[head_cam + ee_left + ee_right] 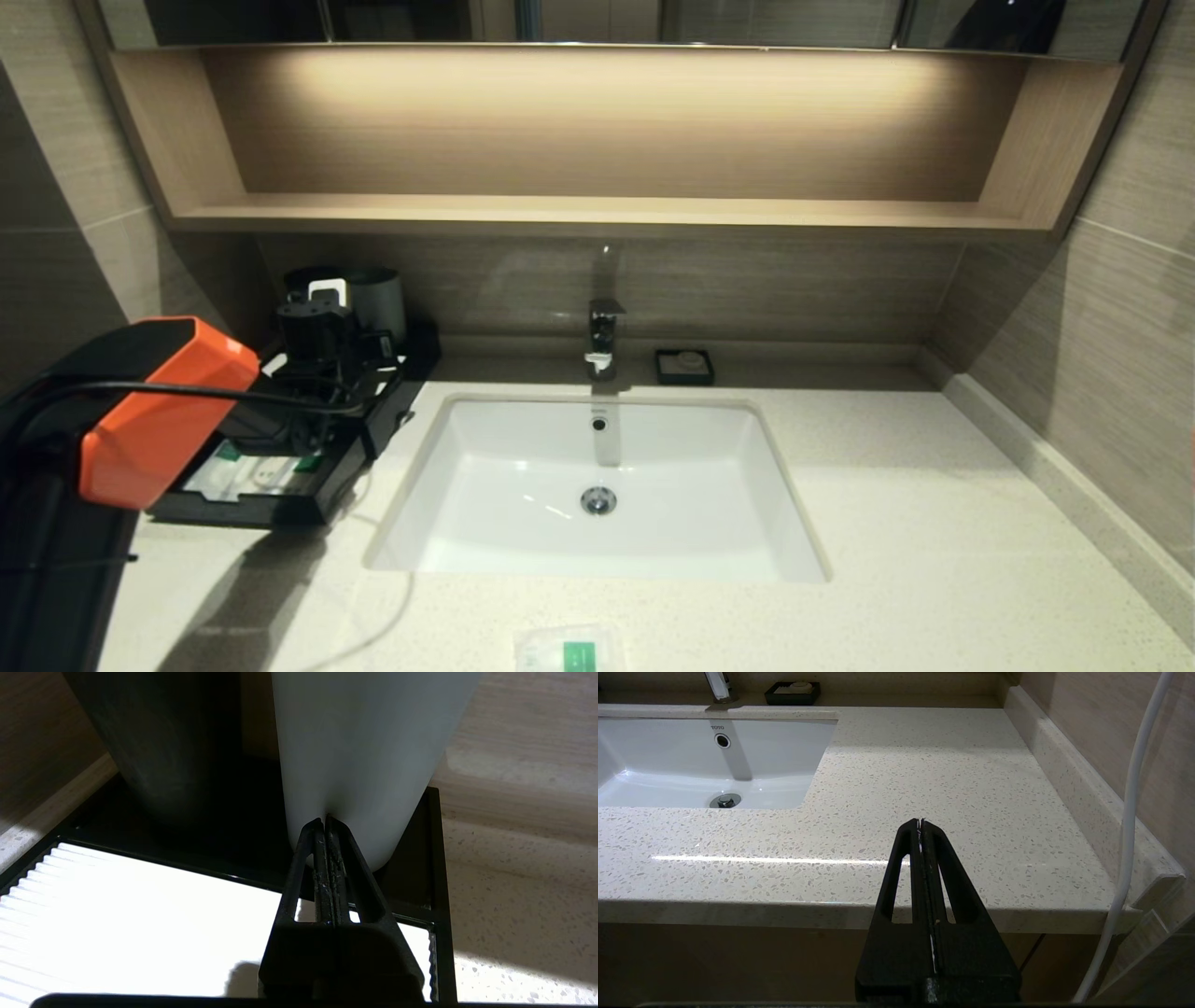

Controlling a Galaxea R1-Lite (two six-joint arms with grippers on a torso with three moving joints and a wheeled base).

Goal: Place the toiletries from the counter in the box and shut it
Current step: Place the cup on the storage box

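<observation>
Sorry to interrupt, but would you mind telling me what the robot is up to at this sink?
It is tidying toiletries into the black box at the left of the counter. The drawer is pulled out with packets inside. The left tool, shut and empty, sits over the box's white top, tips at a white cup. One packet lies on the counter's front edge. The right tool is shut, parked beyond the counter's front edge.

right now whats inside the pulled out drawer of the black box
In the drawer lie translucent packets with green labels; the left arm covers its back part, so the count there cannot be seen.
</observation>
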